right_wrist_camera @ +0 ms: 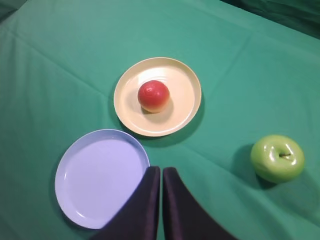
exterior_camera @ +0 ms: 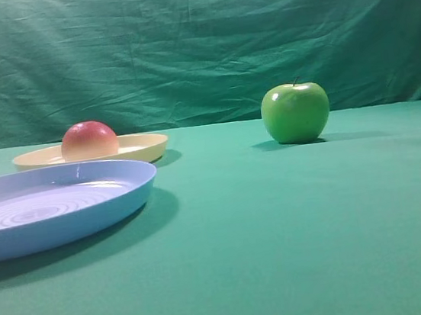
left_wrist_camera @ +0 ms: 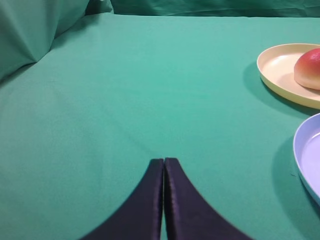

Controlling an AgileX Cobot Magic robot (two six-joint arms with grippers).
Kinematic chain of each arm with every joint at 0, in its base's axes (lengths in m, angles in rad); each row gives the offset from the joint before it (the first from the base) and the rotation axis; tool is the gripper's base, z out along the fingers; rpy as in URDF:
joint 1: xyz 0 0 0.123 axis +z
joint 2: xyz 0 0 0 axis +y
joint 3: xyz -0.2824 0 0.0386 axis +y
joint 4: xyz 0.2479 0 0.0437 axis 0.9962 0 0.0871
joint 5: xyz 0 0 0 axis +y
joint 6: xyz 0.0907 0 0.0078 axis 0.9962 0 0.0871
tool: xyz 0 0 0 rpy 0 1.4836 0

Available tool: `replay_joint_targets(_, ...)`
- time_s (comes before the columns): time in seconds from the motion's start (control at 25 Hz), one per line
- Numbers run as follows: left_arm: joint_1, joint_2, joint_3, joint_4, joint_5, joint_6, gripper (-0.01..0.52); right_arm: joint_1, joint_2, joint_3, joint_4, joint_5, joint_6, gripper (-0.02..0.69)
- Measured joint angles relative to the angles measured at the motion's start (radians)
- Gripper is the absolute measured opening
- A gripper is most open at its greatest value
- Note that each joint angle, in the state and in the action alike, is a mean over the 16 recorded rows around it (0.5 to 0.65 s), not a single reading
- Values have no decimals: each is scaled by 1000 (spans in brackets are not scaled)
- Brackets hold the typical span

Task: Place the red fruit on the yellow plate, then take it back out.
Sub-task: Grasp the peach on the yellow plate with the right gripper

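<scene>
The red fruit [exterior_camera: 88, 140] [right_wrist_camera: 153, 96] [left_wrist_camera: 308, 69] rests on the yellow plate [exterior_camera: 143, 144] [right_wrist_camera: 183, 85] [left_wrist_camera: 276, 67], a little left of its middle in the exterior view. High above the table, my right gripper [right_wrist_camera: 161, 170] is shut with nothing held, and looks down on both plates. My left gripper [left_wrist_camera: 164, 161] is shut and empty too, low over bare cloth, well left of the yellow plate. Neither gripper shows in the exterior view.
A larger light blue plate [exterior_camera: 109, 204] [right_wrist_camera: 90, 175] [left_wrist_camera: 302, 150] lies in front of the yellow one. A glossy green apple [exterior_camera: 296, 112] [right_wrist_camera: 277, 158] stands to the right. Green cloth [exterior_camera: 281, 233] covers the table and hangs as a backdrop.
</scene>
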Motion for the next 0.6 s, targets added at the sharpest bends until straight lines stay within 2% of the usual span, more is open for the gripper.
replay_joint_targets(0.32, 0, 0, 0, 0, 0, 0, 0, -16, -223, 243, -109, -35, 95, 0)
replay_joint_targets(0.6, 0, 0, 0, 0, 0, 0, 0, -118, -460, 537, -143, -203, 146, 0)
